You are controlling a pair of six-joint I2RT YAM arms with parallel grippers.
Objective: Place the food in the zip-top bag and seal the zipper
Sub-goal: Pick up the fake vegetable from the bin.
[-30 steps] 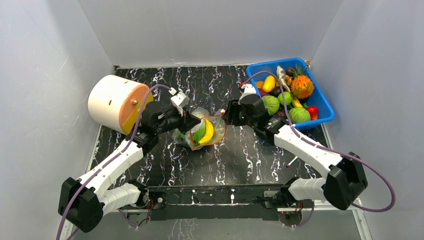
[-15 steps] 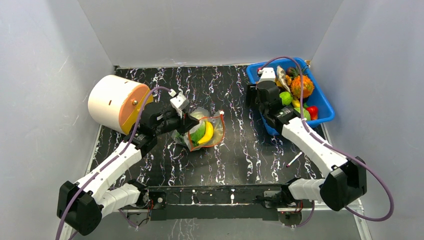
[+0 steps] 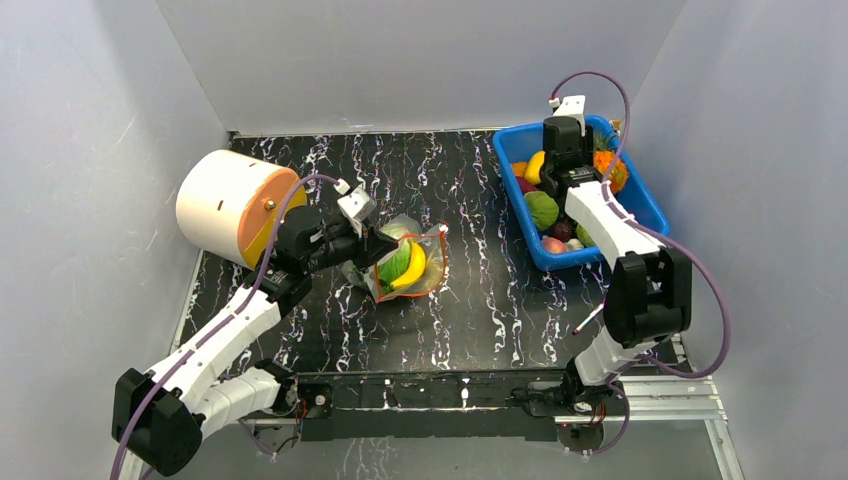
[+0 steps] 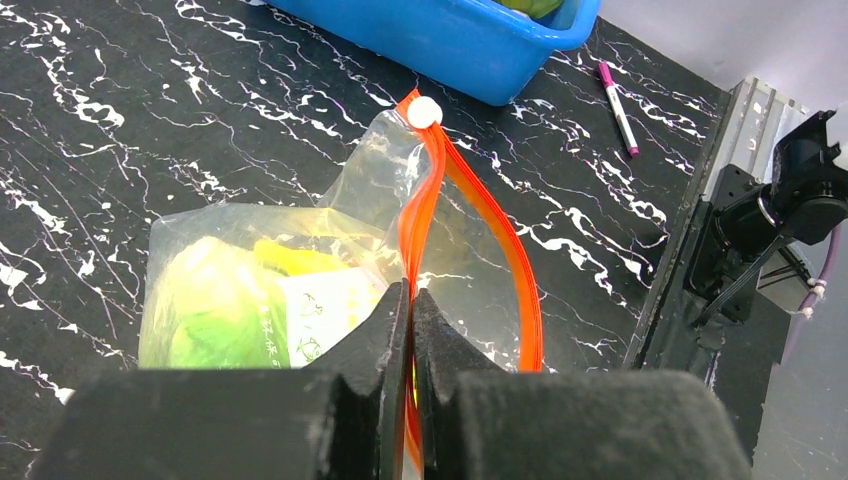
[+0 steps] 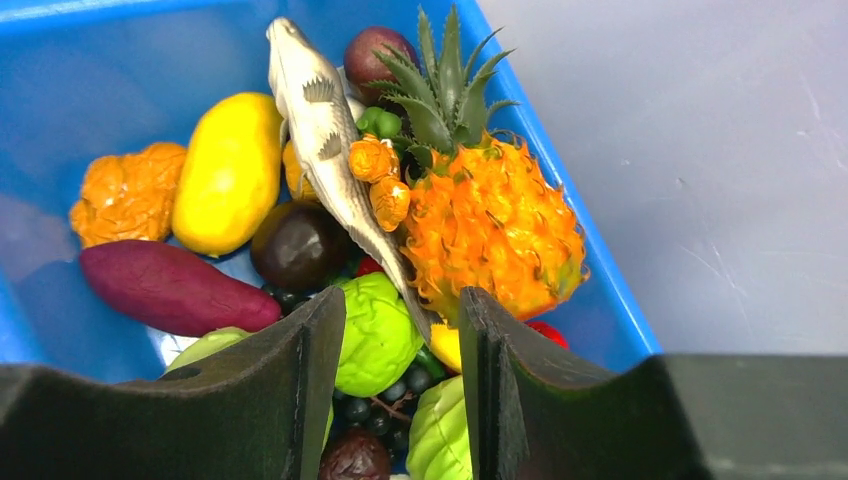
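Note:
The clear zip-top bag lies on the black marbled table, its mouth gaping toward the right. Its red-orange zipper has a white slider at the far end. A green leaf and a yellow banana piece lie inside, seen through the plastic in the left wrist view. My left gripper is shut on the zipper strip at the mouth. My right gripper is open and empty above the toy food in the blue bin: a pale fish, an orange pineapple-like fruit, a green cabbage.
A big white-and-orange cylinder lies at the left, behind my left arm. A pink marker lies on the table near the right arm's base. The grey walls close in on three sides.
My right gripper has swung from the bag's mouth rightward and back over the blue bin. My left gripper has kept its hold on the bag.

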